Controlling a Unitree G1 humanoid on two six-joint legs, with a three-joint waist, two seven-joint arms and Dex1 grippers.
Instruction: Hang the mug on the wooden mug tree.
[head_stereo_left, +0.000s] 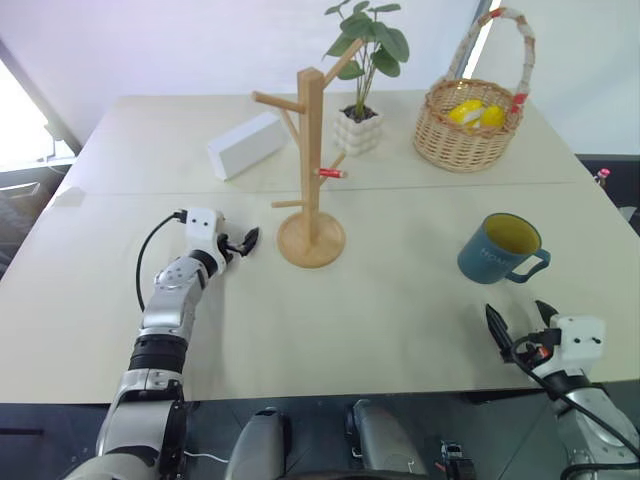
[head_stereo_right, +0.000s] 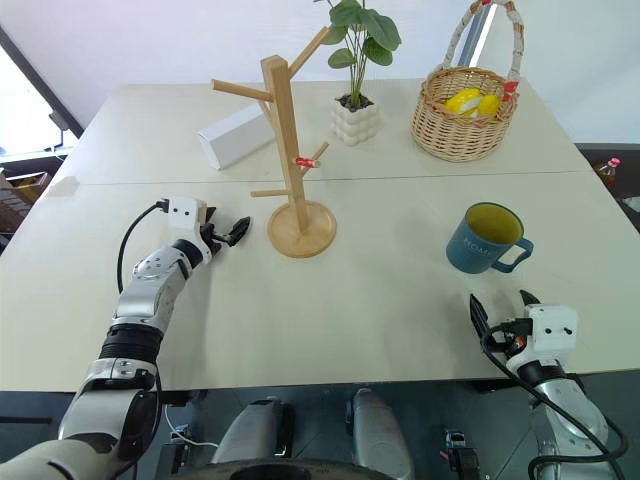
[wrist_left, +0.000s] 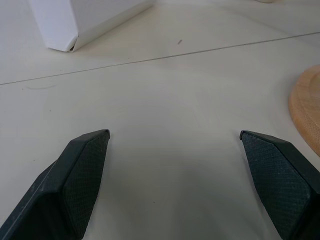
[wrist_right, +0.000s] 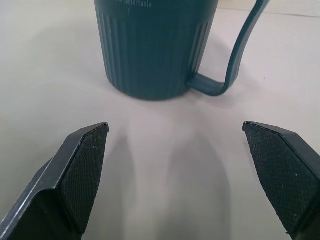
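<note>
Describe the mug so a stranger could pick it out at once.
On the pale table, look to the near right, just ahead of the open right gripper. The mug stands upright there, apart from the mug tree and the basket. It is blue-grey with a yellow inside and a loop handle.

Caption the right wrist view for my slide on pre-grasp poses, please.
Open right gripper faces the upright mug on the table, handle at one side, not yet touching.

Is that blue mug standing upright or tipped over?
Upright. The mug rests on its base on the table, its yellow inside facing up and its handle sticking out sideways.
</note>
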